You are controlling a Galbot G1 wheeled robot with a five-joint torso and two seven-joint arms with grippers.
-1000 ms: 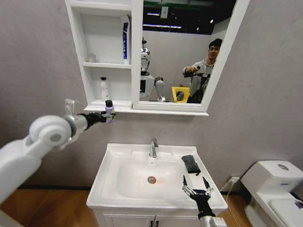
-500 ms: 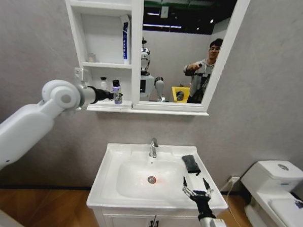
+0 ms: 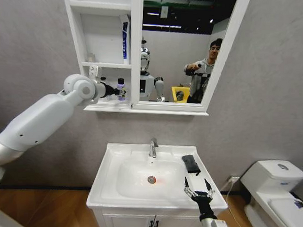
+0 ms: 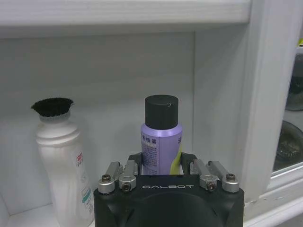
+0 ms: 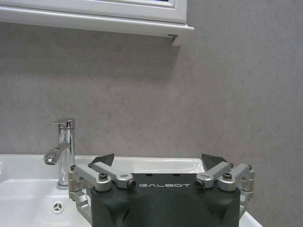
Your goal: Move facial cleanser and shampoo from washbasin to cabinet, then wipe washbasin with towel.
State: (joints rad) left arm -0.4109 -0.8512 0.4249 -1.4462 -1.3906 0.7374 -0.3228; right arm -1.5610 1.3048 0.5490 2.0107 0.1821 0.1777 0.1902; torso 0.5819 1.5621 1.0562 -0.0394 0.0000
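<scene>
Purple bottle (image 4: 160,139) — upright inside the lowest shelf of the cabinet (image 3: 104,50), beside a white bottle (image 4: 62,161) — is clenched by the left gripper (image 3: 118,90) for placing, while the right gripper (image 3: 197,188), splayed, waits over the washbasin (image 3: 109,185) near the towel (image 3: 190,163).

This is a bathroom, or a mock-up of one. A white washbasin (image 3: 152,187) with a chrome tap (image 3: 153,147) sits on a white vanity (image 3: 150,225) against a grey wall (image 3: 264,99). Above it hangs a cabinet (image 3: 101,50) with open shelves beside a mirror (image 3: 183,49). A white toilet (image 3: 279,194) stands to the right, on a wooden floor (image 3: 50,210).
</scene>
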